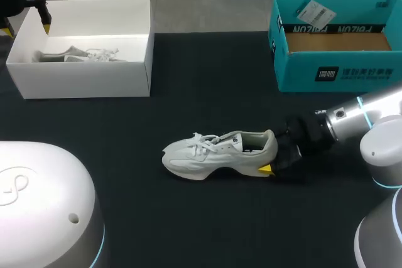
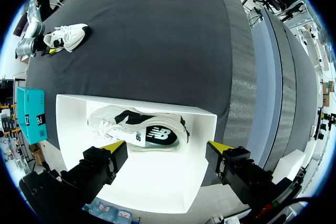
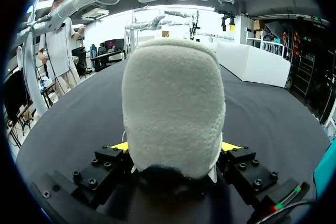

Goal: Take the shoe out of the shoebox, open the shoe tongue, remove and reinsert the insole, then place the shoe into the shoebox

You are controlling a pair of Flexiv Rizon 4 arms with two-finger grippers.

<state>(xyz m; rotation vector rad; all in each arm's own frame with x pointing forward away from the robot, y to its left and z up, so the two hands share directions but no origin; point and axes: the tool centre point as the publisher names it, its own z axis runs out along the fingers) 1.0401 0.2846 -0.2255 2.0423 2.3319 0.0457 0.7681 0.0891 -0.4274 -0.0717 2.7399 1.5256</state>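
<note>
The right claw [image 1: 276, 156] is clamping the heel of the white shoe [image 1: 220, 154], one yellow-tipped finger pressing on each side of it. In the right wrist view the claw [image 3: 176, 146] is gripping the base of the rounded, fuzzy cream heel of the shoe [image 3: 173, 98], which is filling the space ahead of it.

The shoe is standing upright on its sole near the middle of the black desk [image 1: 188, 218]. It is showing a white upper, white laces, a dark mark on its side and a dark lining inside the collar. Its long axis is running across the desk from side to side, the toe pointing toward my left and the heel toward the right arm.

The left claw [image 2: 167, 148] is hanging over the white shoebox [image 2: 152, 179] at the far left of the desk, its fingers standing wide apart and gripping nothing. A second shoe [image 2: 139, 129] is sitting on its sole in that box. A teal box [image 1: 339, 73] is sitting open at the far right, well apart from the shoe.
</note>
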